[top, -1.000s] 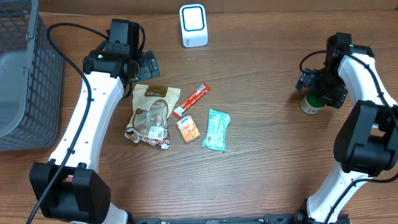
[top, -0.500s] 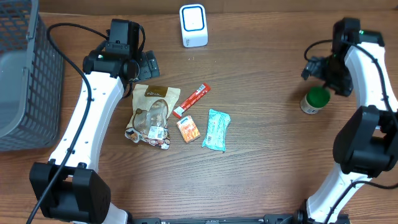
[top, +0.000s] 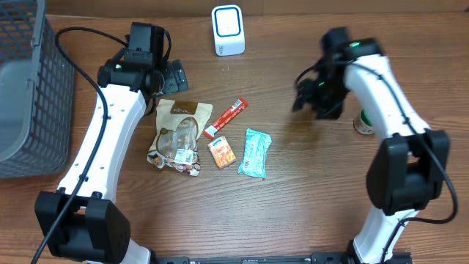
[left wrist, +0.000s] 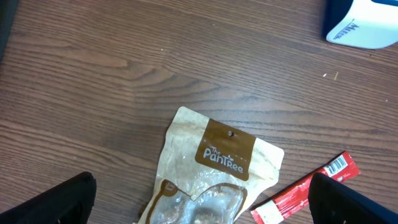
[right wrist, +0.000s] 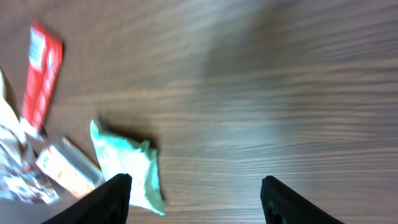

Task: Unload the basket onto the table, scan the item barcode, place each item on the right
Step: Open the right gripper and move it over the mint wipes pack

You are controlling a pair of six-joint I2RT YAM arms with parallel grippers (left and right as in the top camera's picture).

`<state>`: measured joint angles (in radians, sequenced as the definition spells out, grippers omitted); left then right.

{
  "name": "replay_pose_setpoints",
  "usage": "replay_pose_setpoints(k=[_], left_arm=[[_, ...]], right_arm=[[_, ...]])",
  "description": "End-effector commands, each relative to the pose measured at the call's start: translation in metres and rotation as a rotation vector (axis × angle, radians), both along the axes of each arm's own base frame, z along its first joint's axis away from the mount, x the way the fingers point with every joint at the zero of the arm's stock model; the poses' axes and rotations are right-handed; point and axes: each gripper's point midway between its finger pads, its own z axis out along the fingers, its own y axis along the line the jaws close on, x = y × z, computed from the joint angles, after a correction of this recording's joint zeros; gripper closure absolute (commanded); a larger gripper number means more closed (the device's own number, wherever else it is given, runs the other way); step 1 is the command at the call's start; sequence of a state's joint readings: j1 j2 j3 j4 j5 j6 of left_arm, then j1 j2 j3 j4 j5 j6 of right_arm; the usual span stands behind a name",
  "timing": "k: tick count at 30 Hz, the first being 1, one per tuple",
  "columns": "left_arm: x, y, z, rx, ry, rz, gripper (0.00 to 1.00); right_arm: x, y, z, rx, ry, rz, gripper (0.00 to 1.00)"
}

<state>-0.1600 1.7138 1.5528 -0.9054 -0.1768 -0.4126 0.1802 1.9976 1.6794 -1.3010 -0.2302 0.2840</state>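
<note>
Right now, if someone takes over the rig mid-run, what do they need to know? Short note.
Left pincer: open, empty, above the top of the brown pouch.
Right pincer: open, empty, in the air to the right of the teal packet.
Items: the pouch, red stick, orange packet and teal packet lie clustered mid-table. A small container sits at the right, only partly in view. The scanner stands at the far edge.
Done: nothing is held or at the scanner; cannot tell if any item was scanned.
Left: pick an item and show its barcode to the scanner.
</note>
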Motion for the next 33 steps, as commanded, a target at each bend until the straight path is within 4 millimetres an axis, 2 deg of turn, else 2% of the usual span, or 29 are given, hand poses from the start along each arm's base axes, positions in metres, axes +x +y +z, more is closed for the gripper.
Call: replay_pose_setpoints(k=[1,6,12,16,18,21,23,26,30,33], left_arm=[[0.003,0.0,0.006,0.0,-0.017,0.007,0.0],[0.003,0.0,0.006,0.0,-0.017,0.007,0.0],[0.003,0.0,0.006,0.0,-0.017,0.007,0.0],[0.003,0.0,0.006,0.0,-0.017,0.007,0.0],[0.003,0.0,0.006,0.0,-0.017,0.007,0.0],[0.003,0.0,0.006,0.0,-0.017,0.007,0.0],[0.003,0.0,0.006,0.0,-0.017,0.007,0.0],[0.003,0.0,0.006,0.0,-0.017,0.007,0.0],[0.003,0.0,0.006,0.0,-0.017,0.007,0.0],[0.003,0.0,0.006,0.0,-0.017,0.007,0.0]], right_arm=[[-0.021,0.029,-0.012,0.013,0.022,0.084,0.31],[-0.046,0.064,-0.043,0.009,0.031,0.188,0.31],[-0.056,0.077,-0.07,0.009,0.021,0.184,0.32],[-0.055,0.078,-0.082,0.014,0.006,0.178,0.39],[-0.055,0.078,-0.085,0.017,-0.001,0.178,0.49],[-0.056,0.077,-0.085,0.016,0.004,0.179,0.87],[-0.056,0.079,-0.083,0.027,0.002,0.179,0.96],[-0.053,0.086,-0.069,0.08,-0.018,0.175,0.96],[-0.048,0.098,-0.029,0.174,-0.118,0.224,0.96],[-0.048,0.099,0.006,0.204,-0.201,0.224,0.96]])
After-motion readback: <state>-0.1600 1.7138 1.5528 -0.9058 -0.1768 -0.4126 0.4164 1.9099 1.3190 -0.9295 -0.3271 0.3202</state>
